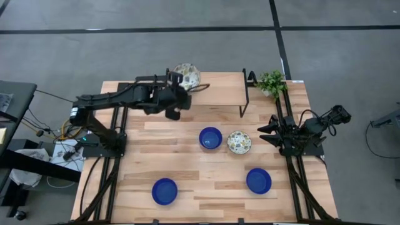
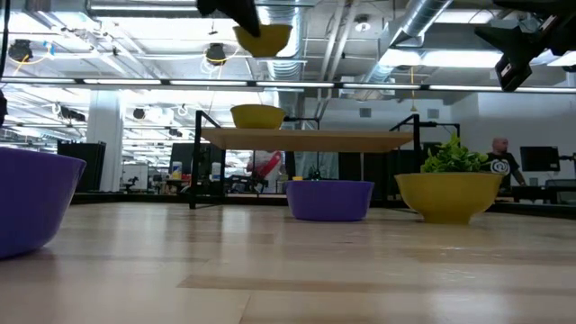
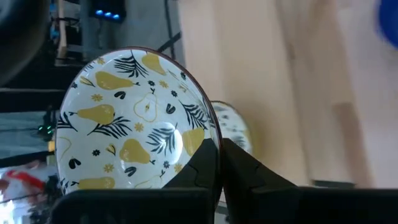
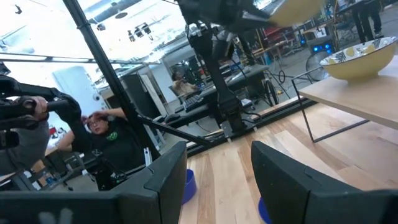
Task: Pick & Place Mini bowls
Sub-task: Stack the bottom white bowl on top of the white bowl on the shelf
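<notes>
My left gripper (image 1: 180, 87) is shut on a white bowl with a yellow pear and leaf pattern (image 3: 134, 118), held high above the raised wooden shelf (image 2: 306, 139). In the low view this bowl (image 2: 263, 38) hangs over a second patterned bowl (image 2: 256, 116) that stands on the shelf. A third patterned bowl (image 1: 239, 142) rests on its base on the table beside a blue bowl (image 1: 210, 138). Two more blue bowls (image 1: 164, 190) (image 1: 258, 180) stand nearer the table's near edge. My right gripper (image 4: 217, 168) waits open at the table's right edge. My left gripper pinches the patterned bowl by its rim (image 3: 214, 138), one finger inside the bowl and one outside. The bowl is lifted clear, mouth up, above the shelf and the bowl standing there.
A small green potted plant (image 1: 271, 81) stands at the far right corner, next to the shelf's black frame (image 1: 245, 94). Bare wood lies between the blue bowls and along the table's left side. People and desks show in the room beyond.
</notes>
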Available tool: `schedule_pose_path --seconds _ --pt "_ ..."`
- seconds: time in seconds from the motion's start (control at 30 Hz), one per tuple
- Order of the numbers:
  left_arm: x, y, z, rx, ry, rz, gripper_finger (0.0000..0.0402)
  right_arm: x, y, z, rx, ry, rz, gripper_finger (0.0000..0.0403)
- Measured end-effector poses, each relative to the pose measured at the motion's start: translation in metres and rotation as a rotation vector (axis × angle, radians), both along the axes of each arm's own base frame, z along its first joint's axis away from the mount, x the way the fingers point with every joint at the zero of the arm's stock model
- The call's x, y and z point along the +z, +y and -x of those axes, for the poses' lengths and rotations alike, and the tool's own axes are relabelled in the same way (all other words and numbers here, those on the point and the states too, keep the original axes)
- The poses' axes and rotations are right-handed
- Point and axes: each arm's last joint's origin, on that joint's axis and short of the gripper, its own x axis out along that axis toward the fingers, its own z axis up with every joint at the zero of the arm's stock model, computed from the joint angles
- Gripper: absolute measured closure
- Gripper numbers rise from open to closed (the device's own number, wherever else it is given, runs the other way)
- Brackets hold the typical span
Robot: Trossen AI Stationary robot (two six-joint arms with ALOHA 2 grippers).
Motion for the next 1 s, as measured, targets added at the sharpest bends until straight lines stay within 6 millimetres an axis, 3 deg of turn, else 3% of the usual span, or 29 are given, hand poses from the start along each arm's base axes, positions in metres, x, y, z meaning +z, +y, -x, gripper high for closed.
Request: schedule_pose_path --seconds 0.27,0.57,1.0 --pt "-0.016 0.038 -0.019 0.032 0.038 0.069 0.0395 0.000 0.000 0.000 0.001 0.000 -0.002 0.0234" --pt "-0.024 0.074 -0.017 0.040 0.023 0.197 0.0395 0.000 0.000 0.000 0.001 0.000 -0.001 0.0234" --pt "-0.031 0.085 -0.020 0.039 -0.007 0.310 0.0395 -0.001 0.000 0.000 0.001 0.006 0.002 0.0234"
